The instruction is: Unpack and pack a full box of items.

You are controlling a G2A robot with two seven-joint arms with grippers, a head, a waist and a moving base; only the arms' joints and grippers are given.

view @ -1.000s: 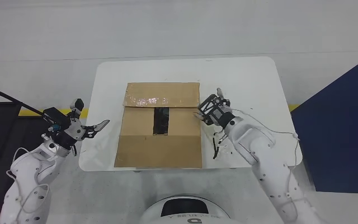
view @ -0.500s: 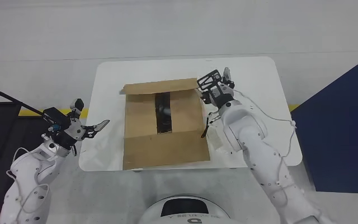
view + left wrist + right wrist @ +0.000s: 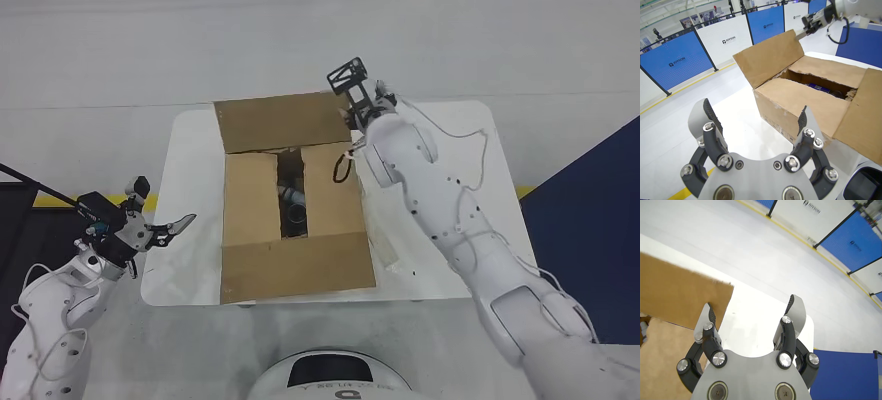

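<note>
A brown cardboard box [image 3: 297, 265] sits mid-table. Its far flap [image 3: 283, 122] stands raised and leans back. Two inner flaps [image 3: 250, 200] lie across the top, and dark items [image 3: 291, 205] show in the gap between them. My right gripper [image 3: 352, 80] is open at the far flap's right corner. One of its fingers [image 3: 710, 313] touches the edge of that flap [image 3: 677, 291]. My left gripper [image 3: 178, 228] hangs open and holds nothing at the table's left edge, apart from the box [image 3: 791, 98]. A dark blue item [image 3: 816, 86] lies inside.
The white table [image 3: 440, 150] has bare room right of the box and a narrower strip on the left. A blue partition [image 3: 590, 230] stands off the table's right side. Blue and white panels [image 3: 677, 62] line the floor beyond.
My right arm swept from the box's right side to its far right corner, and the far flap lifted up and back. The box shifted slightly. The left arm stayed still.
</note>
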